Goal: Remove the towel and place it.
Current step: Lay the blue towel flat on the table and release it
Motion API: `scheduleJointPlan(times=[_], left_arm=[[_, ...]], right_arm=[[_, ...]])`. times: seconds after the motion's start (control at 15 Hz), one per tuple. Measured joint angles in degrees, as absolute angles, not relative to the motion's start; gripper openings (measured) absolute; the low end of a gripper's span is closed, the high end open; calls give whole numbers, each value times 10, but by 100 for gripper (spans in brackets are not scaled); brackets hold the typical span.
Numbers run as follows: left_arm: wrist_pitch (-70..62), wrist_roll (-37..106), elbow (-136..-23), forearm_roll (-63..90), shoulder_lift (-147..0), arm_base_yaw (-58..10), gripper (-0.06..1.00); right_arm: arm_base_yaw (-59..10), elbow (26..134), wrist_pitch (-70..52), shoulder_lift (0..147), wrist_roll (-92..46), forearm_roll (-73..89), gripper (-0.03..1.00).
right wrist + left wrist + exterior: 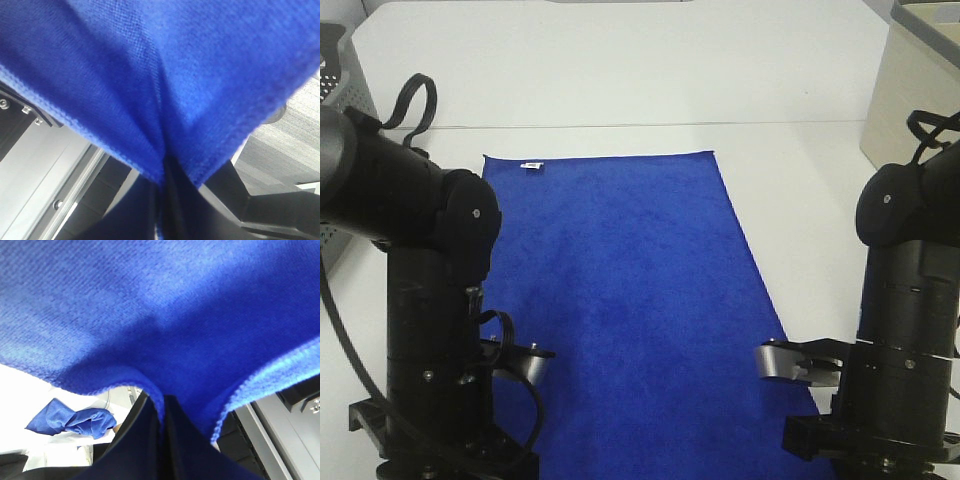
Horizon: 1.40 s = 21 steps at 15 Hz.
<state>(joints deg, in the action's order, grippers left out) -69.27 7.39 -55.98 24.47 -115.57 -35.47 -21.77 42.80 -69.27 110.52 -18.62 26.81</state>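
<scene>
The white table (620,80) is covered through its middle by the towel (630,300), a royal-blue plush cloth. It is spread flat from its square far hem at 12 o'clock down to the 6 o'clock edge of the exterior view. This layout is judged to allow both near corners to be let go at once, so the cloth can be left without bunching. The left arm (430,300) is folded at 8 o'clock and the right arm (910,300) at 4 o'clock. Each has its upper links stacked over its base and its wrist brought low and turned inward toward the near hem. The left gripper (162,415) is seen closed tight on the stitched edge, with the cloth puckered into a fold between its dark fingers. The right gripper (164,172) is clamped on the opposite near edge in the same way. Behind both pinched hems, frame rails and floor are seen rather than tabletop, so the near edge is judged to be held clear of the table. The grasp appears made and the towel already laid out, but not yet let go. An even release by both arms is judged necessary, since an uneven one would skew the sheet. A crumpled blue cloth (75,422) is seen beyond the hem in the left wrist view. The small white tag (532,165) lies at the towel's 11 o'clock corner.
</scene>
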Motion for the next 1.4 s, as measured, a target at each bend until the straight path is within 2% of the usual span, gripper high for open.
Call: scheduleJointPlan(times=[0.13, 0.4, 0.53, 0.6, 0.67, 0.8, 1.2, 1.4], left_arm=[[-693, 74, -560, 249, -1156, -355, 10], [-693, 74, -560, 259, -1156, -355, 36], [-693, 74, -560, 259, -1156, -355, 44], [-693, 74, -560, 260, -1156, -355, 45], [-693, 74, -560, 260, -1156, -355, 46], [-693, 73, -560, 262, -1156, -355, 46], [-693, 44, -560, 262, -1156, -355, 46], [-693, 44, -560, 262, -1156, -355, 46]], right_arm=[[-218, 428, -693, 1105, -186, 268, 11], [-218, 428, -693, 1105, -184, 281, 19], [-218, 428, -693, 1105, -184, 292, 32], [-218, 428, -693, 1105, -184, 296, 36], [-218, 428, -693, 1105, -183, 308, 47], [-218, 428, -693, 1105, -167, 308, 58], [-218, 427, -693, 1041, -118, 279, 69], [-218, 427, -693, 1039, -112, 297, 72]])
